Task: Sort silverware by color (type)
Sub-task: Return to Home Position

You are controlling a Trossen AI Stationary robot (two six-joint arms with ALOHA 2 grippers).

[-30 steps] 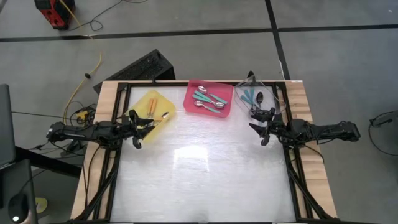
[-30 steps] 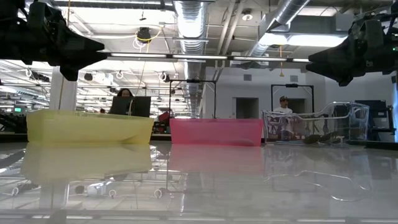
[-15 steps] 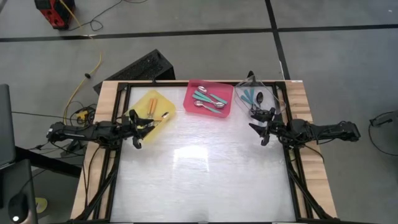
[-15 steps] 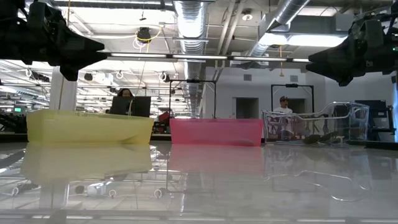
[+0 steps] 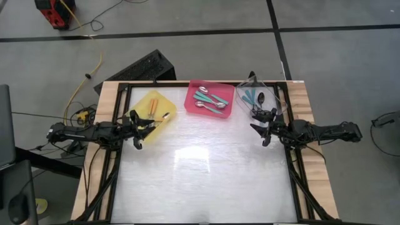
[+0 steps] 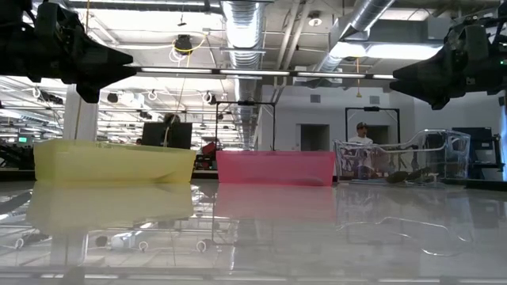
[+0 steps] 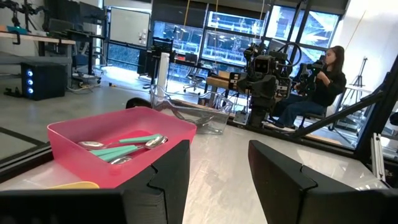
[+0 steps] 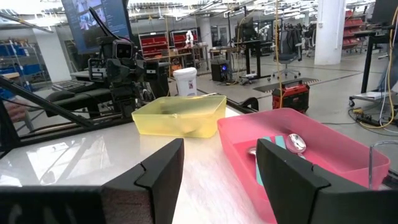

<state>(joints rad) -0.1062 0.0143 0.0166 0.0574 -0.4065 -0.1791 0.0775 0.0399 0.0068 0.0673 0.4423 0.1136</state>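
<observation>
The silverware lies sorted in three trays along the table's far edge. Orange-handled spoons lie in the yellow tray. Teal-handled spoons with silver bowls lie in the pink tray. Teal-handled spoons with black bowls lie in the clear tray. My left gripper hovers level at the table's left side, just near of the yellow tray, open and holding nothing. My right gripper hovers level at the right side, near of the clear tray, also open and holding nothing.
The glossy white tabletop spreads out between and near of the two arms. A dark frame and wooden boards border the table. People sit at workstations in the room beyond.
</observation>
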